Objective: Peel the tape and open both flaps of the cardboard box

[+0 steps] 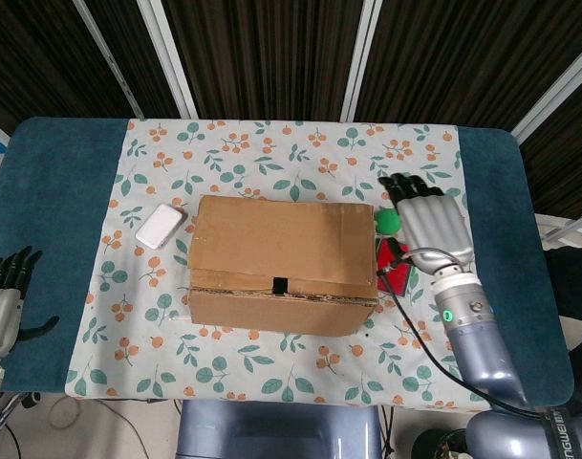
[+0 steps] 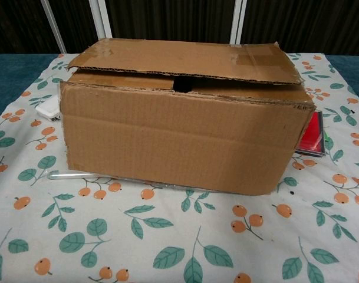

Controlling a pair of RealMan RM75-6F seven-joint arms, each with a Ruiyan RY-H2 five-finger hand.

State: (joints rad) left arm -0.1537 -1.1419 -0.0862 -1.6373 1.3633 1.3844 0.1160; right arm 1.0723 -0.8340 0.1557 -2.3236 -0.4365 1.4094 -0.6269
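Note:
The cardboard box [image 1: 281, 263] stands mid-table on the floral cloth. In the chest view its top flaps [image 2: 185, 59] but the near one lie down over the box [image 2: 179, 138], slightly ajar, with a dark gap [image 2: 182, 84] at the seam. A clear tube lies on the cloth by the box's front foot. My right hand [image 1: 426, 222] hovers to the right of the box, fingers spread, holding nothing. My left hand [image 1: 2, 296] hovers over the table's left end, fingers apart and empty.
A white flat case [image 1: 160, 227] lies left of the box. A green ball [image 1: 390, 221] and a red flat thing [image 1: 394, 268] sit at the box's right side, partly under my right hand. Teal table surface [image 1: 61, 191] flanks the cloth.

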